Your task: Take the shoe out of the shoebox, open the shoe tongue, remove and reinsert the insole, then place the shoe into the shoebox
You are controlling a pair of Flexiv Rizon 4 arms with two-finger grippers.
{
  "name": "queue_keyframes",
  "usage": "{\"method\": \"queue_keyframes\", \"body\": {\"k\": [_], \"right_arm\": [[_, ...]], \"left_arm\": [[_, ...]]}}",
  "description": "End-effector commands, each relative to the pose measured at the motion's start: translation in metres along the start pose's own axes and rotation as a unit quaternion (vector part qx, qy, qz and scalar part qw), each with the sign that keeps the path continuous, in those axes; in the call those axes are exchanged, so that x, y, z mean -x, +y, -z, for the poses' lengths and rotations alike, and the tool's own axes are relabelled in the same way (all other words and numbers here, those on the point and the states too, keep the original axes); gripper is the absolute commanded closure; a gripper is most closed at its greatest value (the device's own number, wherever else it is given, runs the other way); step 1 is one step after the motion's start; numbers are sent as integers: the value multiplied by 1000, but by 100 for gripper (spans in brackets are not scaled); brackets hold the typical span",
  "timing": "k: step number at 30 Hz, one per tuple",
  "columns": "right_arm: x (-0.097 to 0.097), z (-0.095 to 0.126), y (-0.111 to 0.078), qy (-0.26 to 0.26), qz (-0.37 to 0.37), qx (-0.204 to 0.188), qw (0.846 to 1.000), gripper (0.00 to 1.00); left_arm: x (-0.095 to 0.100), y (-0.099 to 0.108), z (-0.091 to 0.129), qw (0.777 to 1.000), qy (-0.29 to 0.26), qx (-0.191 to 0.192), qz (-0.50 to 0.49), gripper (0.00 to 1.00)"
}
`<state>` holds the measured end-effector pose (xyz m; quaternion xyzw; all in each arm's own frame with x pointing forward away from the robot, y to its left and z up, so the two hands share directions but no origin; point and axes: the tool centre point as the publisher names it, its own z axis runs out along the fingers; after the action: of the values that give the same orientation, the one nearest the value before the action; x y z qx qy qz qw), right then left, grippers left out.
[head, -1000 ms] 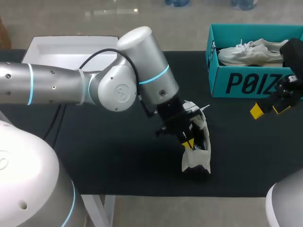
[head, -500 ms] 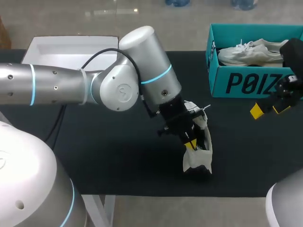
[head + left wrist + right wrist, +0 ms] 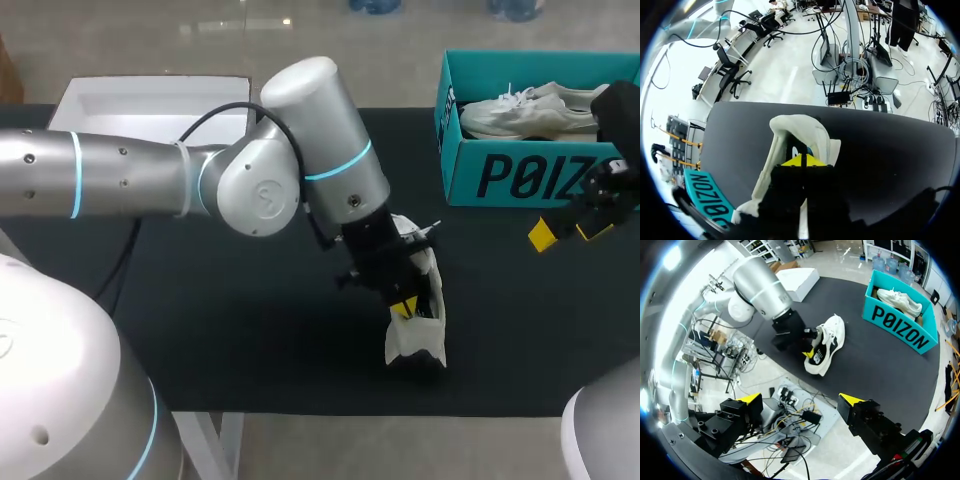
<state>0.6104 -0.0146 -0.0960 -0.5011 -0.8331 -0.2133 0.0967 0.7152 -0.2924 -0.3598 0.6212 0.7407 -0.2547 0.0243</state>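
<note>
Shoe (image 3: pixel 415 343) pinched in left tool (image 3: pixel 802 161), closure clear only from wrist; right tool (image 3: pixel 800 399) spread.

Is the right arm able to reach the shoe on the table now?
Probably yes: bare table lies between the open right hand and the shoe, but the left hand sits in the shoe's opening.

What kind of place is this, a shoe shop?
Probably a robot lab, not a shop: a big robot arm bends over a shoe on a black table, near a shoebox.
</note>
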Motion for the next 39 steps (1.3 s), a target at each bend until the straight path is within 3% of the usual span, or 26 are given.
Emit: {"method": "queue_keyframes", "body": {"k": [1,8,20,24,33,39], "right_arm": [[0,0,4,0,0,-4,1000,0],[0,0,4,0,0,-4,1000,0],[0,0,4,0,0,-4,1000,0],[0,0,4,0,0,-4,1000,0],[0,0,4,0,0,-4,1000,0],[0,0,4,0,0,-4,1000,0]], "left_arm": [[17,3,-8,999,28,11,-12,100],[18,9,-21,997,65,22,-43,100],[1,20,-59,992,118,17,-46,100],[1,20,-51,992,117,18,-47,100],[24,3,-10,994,74,24,-75,100],[28,6,-20,992,85,29,-89,100]]}}
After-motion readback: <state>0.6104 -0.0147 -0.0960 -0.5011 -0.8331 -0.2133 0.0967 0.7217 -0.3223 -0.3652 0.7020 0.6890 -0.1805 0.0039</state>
